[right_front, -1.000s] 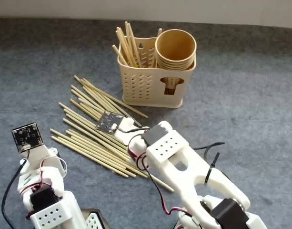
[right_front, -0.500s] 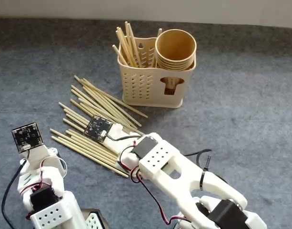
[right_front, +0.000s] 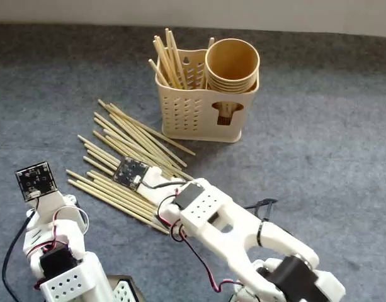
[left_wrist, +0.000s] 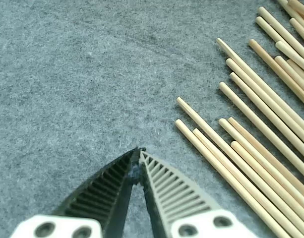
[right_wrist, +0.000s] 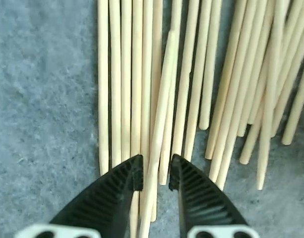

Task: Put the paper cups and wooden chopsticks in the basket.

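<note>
Right gripper (right_wrist: 154, 171): jaws narrowly parted astride one loose chopstick (right_wrist: 161, 99) (not pinching it).
Left gripper (left_wrist: 140, 151): jaws pressed together above grey mat (left_wrist: 67, 74).
Basket (right_front: 189, 116): 1 o'clock from pile (right_front: 120, 138), cups (right_front: 233, 82) inside.

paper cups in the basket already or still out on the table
In. The paper cups stand stacked and upright inside the basket, beside a few chopsticks standing in its other compartment.

Tabletop robot lab, grey felt mat (right_front: 318, 126)
</note>
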Controlling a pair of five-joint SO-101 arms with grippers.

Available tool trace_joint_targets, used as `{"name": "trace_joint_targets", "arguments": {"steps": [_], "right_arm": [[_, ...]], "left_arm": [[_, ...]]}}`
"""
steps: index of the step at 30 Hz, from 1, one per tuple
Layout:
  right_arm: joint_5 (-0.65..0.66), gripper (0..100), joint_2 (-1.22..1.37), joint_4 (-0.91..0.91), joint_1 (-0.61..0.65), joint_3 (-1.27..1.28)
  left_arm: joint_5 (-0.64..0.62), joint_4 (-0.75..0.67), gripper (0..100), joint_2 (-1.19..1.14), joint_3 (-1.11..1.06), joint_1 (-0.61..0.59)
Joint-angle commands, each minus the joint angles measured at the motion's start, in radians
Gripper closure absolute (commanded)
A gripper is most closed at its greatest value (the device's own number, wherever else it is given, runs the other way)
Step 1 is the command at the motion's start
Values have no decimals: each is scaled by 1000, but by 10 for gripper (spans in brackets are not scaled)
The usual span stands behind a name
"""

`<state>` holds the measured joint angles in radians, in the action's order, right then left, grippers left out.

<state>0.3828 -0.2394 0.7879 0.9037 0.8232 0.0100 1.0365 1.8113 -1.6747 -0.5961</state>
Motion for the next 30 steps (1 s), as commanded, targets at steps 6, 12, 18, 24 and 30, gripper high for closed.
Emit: {"name": "trace_joint_targets", "arguments": {"steps": [6, 12, 18, 24, 30], "right_arm": [[-6, 908, 101, -15, 4, -93], [-5, 992, 94, -10, 2, -99], [-5, 993, 93, 79, 2, -101], [-3, 993, 85, 85, -31, -102], [-3, 993, -50, 85, -53, -94]], "left_arm": [[9, -17, 989, 13, -21, -8], [9, -17, 989, 13, -21, -8], [9, -17, 989, 13, -21, -8], [9, -17, 989, 13, -21, -8], [9, -17, 989, 13, -21, -8]]}}
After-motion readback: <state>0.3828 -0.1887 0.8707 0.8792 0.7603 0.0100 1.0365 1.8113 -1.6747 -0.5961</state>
